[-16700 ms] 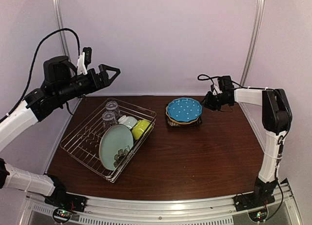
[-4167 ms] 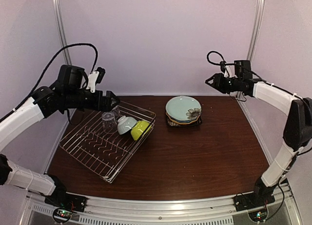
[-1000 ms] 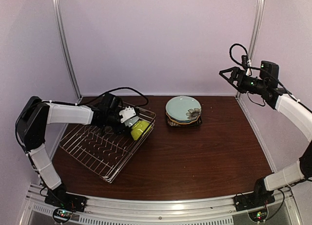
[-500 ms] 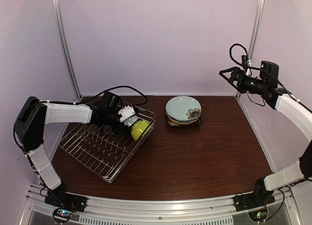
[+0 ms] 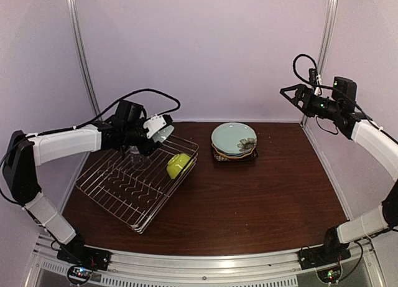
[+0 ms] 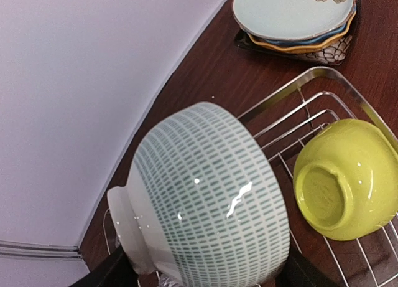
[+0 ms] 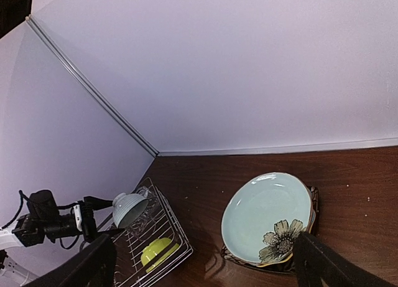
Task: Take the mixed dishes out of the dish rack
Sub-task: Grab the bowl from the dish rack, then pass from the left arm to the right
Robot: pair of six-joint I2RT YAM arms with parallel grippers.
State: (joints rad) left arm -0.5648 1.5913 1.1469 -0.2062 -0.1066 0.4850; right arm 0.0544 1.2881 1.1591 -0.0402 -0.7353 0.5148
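My left gripper (image 5: 155,129) is shut on the small pale bowl (image 5: 161,131), holding it in the air above the far end of the dish rack (image 5: 106,190). In the left wrist view the bowl (image 6: 205,193) shows teal dashes and lies on its side between my fingers (image 6: 106,276). A lime-green bowl (image 5: 179,165) rests upside down against the rack's right side (image 6: 311,109). Clear glasses (image 7: 143,221) stand in the rack below the lifted bowl (image 7: 129,209). Four plates are stacked on the table, the pale teal flower-marked one (image 5: 234,138) on top. My right gripper (image 5: 287,93) hangs open and empty, high at the right.
The plate stack (image 7: 267,218) sits right of the rack (image 7: 165,228) near the back wall. Brown table (image 5: 261,200) stretches in front of the stack. The rack's front rows of prongs (image 5: 127,190) hold nothing. Metal frame posts stand in both back corners.
My left gripper has risen out of the rack with the small pale bowl, moving up and toward the back. The lime-green bowl stays where it was. The right arm has not moved.
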